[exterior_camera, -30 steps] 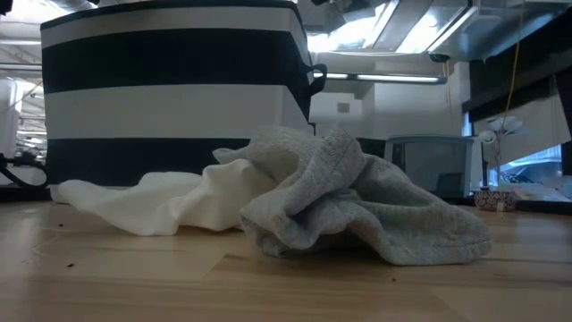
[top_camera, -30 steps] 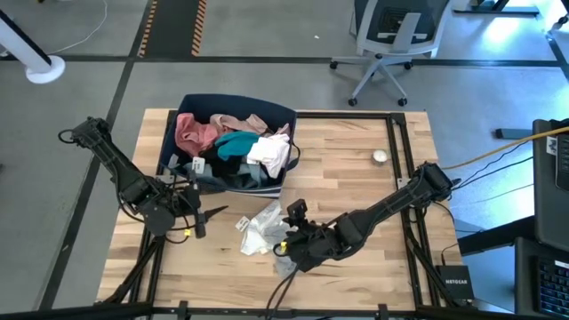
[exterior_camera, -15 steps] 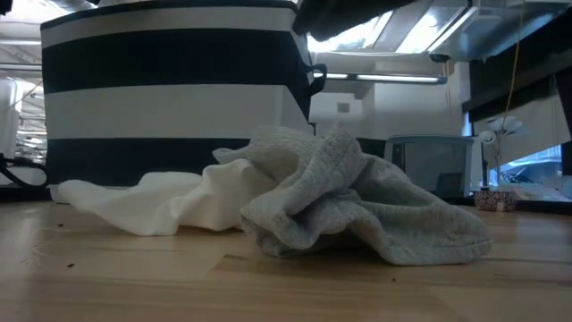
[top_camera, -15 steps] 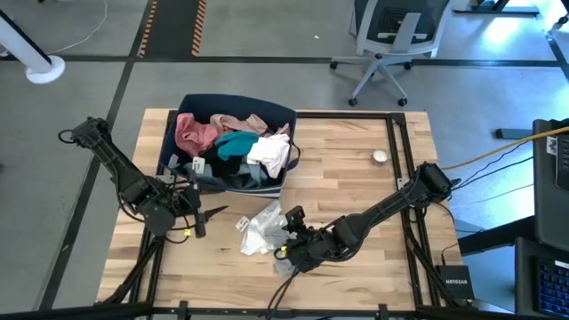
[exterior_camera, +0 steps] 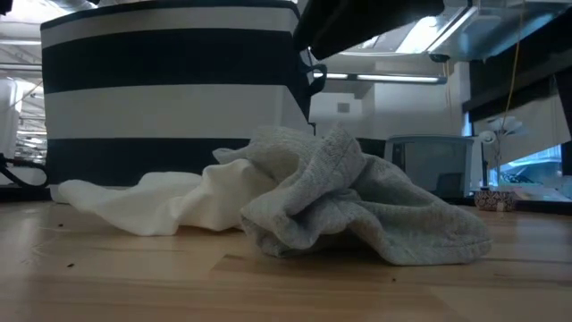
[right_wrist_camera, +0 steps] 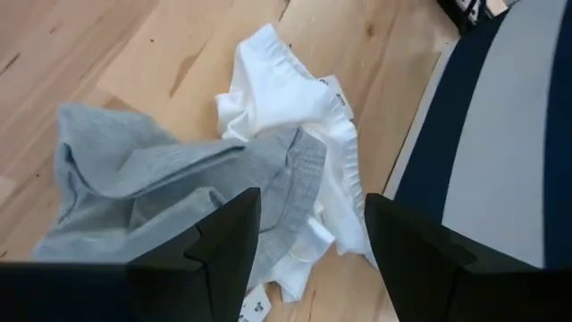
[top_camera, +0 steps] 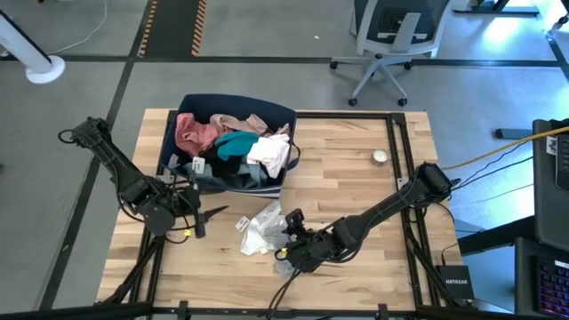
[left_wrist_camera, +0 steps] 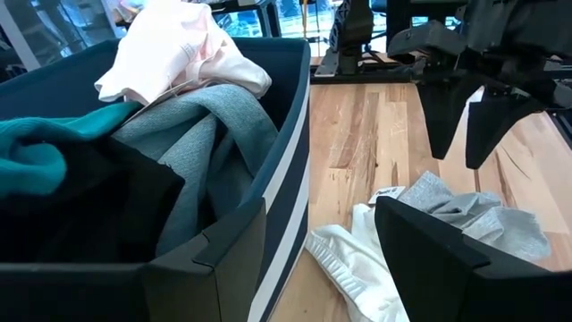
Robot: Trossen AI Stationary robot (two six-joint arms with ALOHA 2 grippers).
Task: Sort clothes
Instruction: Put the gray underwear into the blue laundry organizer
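A white piece point(right_wrist_camera: 286, 89) and a grey piece point(right_wrist_camera: 152, 188) lie crumpled together on the table in front of the navy striped bin point(top_camera: 182, 116); they also show in the low view, the white piece point(exterior_camera: 170, 201) and the grey piece point(exterior_camera: 357, 206). My right gripper point(right_wrist_camera: 313, 241) hangs open just above them, touching nothing; it also shows in the high view point(top_camera: 286, 227). The bin holds pink point(top_camera: 191, 132), teal point(top_camera: 233, 142), white point(top_camera: 269, 153) and black pieces. My left gripper point(top_camera: 206, 220) waits open by the bin's near left corner.
The bin's striped wall point(exterior_camera: 170, 89) stands right behind the pile. A small round object point(top_camera: 380, 156) lies at the table's right, beside a black frame rail point(top_camera: 396, 151). Bare wood lies near and right of the pile.
My right gripper has come down toward the grey and white pile and a little toward the table's near edge; in the low view it now reaches farther in from above. The clothes have not moved.
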